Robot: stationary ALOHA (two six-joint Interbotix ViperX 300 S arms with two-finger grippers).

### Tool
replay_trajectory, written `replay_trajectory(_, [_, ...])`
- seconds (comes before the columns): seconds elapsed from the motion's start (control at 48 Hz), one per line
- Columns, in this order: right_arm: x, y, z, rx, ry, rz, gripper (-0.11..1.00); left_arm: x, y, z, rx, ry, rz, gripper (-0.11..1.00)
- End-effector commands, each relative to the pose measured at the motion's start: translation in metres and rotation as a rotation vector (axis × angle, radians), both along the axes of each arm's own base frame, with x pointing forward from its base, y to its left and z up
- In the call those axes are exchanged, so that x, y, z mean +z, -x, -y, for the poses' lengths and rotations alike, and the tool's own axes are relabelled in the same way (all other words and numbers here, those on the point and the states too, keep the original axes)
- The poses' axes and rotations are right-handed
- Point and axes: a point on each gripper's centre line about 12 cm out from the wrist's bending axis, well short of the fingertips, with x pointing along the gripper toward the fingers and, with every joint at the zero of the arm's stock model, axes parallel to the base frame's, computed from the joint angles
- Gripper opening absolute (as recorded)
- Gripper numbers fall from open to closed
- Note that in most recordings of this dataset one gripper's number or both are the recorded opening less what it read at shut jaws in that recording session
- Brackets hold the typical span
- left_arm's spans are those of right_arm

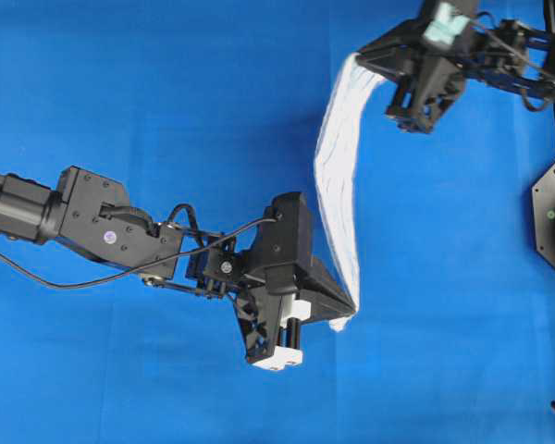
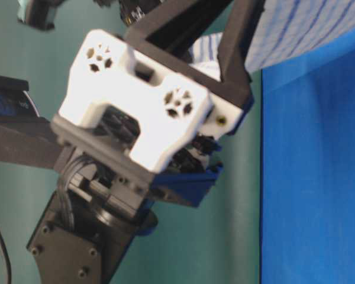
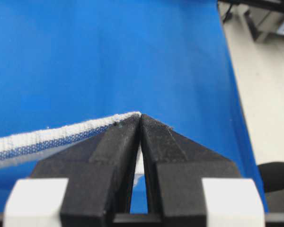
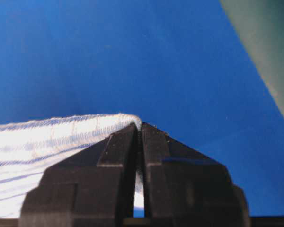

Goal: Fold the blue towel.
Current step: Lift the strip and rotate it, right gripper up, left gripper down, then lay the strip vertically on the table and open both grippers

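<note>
My left gripper (image 1: pixel 351 310) and my right gripper (image 1: pixel 363 65) are both pressed together, each pinching one corner of the white, blue-striped towel (image 1: pixel 338 176). The towel hangs stretched between them, lifted above the blue sheet (image 1: pixel 166 92).

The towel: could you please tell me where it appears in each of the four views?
Overhead: the towel hangs right of centre, between both tools.
Table-level: top right corner, behind the left arm.
Left wrist: edge at left, pinched in the left tool.
Right wrist: lower left, pinched in the right tool.
Shared landmark: the blue sheet.
</note>
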Motion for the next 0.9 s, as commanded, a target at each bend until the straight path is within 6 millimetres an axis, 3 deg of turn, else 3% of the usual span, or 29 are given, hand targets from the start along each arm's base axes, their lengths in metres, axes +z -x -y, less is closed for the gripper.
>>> replay_trajectory(0.0, [0.010,-0.012,0.007,0.002,0.022,0.020,0.02,0.014,0.002,0.008,-0.012,0.017,0.038,0.01])
replay_trajectory(0.396, [-0.015,-0.046,0.028,-0.006,-0.008,-0.067,0.02,0.000,0.018,0.008,-0.009,0.044,0.128,0.01])
replay_trajectory(0.876, [-0.027,-0.084,0.045,0.002,-0.001,-0.082,0.02,-0.026,0.061,0.003,0.003,0.083,0.048,0.01])
